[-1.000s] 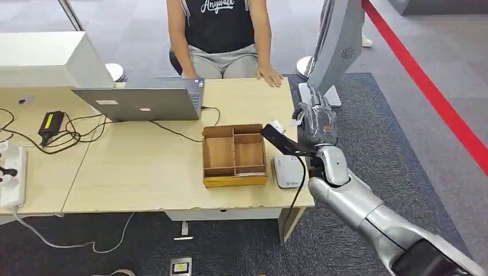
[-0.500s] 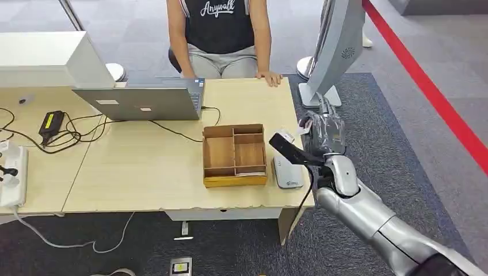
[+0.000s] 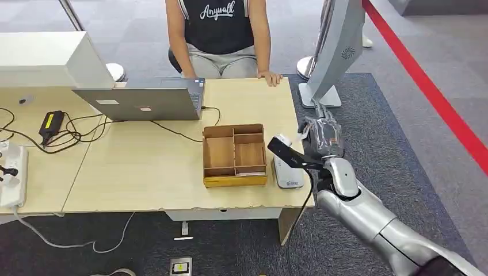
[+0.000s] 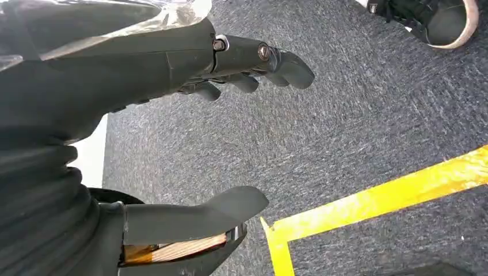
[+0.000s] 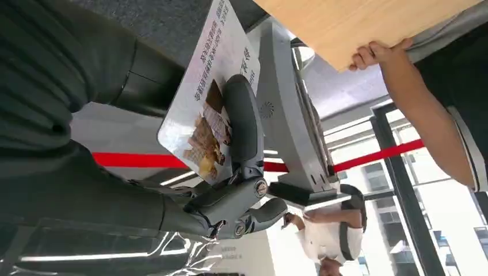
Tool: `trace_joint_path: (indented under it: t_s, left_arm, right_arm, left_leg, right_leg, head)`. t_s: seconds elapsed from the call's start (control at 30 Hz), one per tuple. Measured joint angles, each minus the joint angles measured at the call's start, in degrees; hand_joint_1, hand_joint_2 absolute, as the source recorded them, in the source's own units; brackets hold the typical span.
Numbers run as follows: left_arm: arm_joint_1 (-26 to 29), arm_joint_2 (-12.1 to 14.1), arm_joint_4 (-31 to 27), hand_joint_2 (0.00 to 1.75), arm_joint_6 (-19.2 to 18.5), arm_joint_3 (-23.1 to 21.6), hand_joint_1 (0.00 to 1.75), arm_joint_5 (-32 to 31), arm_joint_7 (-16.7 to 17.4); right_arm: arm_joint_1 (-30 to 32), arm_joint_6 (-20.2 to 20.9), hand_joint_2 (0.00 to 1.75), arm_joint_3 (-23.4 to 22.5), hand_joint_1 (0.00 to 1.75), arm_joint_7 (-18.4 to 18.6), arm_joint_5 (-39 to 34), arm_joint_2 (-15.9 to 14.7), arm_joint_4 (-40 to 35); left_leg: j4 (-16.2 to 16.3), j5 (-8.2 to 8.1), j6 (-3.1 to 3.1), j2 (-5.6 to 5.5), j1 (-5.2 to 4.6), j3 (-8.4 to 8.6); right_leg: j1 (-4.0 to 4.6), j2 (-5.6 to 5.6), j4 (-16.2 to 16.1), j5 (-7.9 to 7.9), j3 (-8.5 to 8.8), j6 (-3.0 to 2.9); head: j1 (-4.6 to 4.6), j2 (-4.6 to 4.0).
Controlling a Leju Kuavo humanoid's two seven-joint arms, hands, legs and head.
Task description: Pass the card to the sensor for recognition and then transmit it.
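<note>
R hand (image 3: 322, 138) has its fingers (image 5: 244, 123) clamped on the white printed plastic card (image 5: 207, 98), just beside the grey flat sensor pad (image 3: 286, 171) on the tabletop (image 3: 144, 167). You're mid scan step imo; next, lower card flat over pad, then hand off. L hand (image 4: 190, 86) holds nothing, fingers apart.

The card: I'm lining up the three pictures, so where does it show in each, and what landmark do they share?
Head view: the card shows as a small white edge in the right hand, beside the table's right end.
Left wrist view: not in it.
Right wrist view: centre-left, its printed face under the thumb.
Shared landmark: the grey stand, in the head and right wrist views.
</note>
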Motion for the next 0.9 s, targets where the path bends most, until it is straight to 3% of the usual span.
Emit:
trace_joint_path:
  t_s: [0.27, 0.4, 0.9]
  left_arm:
    - [0.0, 0.0, 0.0, 1.75, 0.0, 0.0, 0.0, 0.02, 0.0]
    - [-0.03, -0.07, 0.0, 1.75, 0.0, 0.0, 0.0, 0.0, 1.01]
    - [-0.06, -0.22, 0.02, 1.75, 0.24, 0.0, 0.0, 0.06, 1.03]
  right_arm:
    - [0.03, 0.93, 1.75, -0.09, 1.75, 0.48, -0.3, 0.0, 0.02]
    - [0.27, 6.27, 1.75, -0.13, 1.75, 1.57, -3.02, 0.33, 2.52]
    - [0.28, 6.62, 1.75, 0.33, 1.75, -0.22, -8.11, 2.18, 12.06]
  left_leg:
    - [0.0, 0.0, 0.0, 0.0, 0.0, -0.01]
    - [-0.01, 0.0, 0.0, 0.0, 0.0, -0.02]
    - [-0.01, 0.0, 0.0, 0.0, 0.0, -0.05]
  right_leg:
    - [0.0, 0.0, 0.0, 0.0, 0.0, 0.0]
    - [0.0, 0.0, 0.0, 0.0, 0.0, 0.0]
    - [0.0, -0.01, 0.0, 0.0, -0.02, 0.0]
  head:
    - [0.02, 0.0]
    - [0.0, 0.0]
    - [0.0, 0.0]
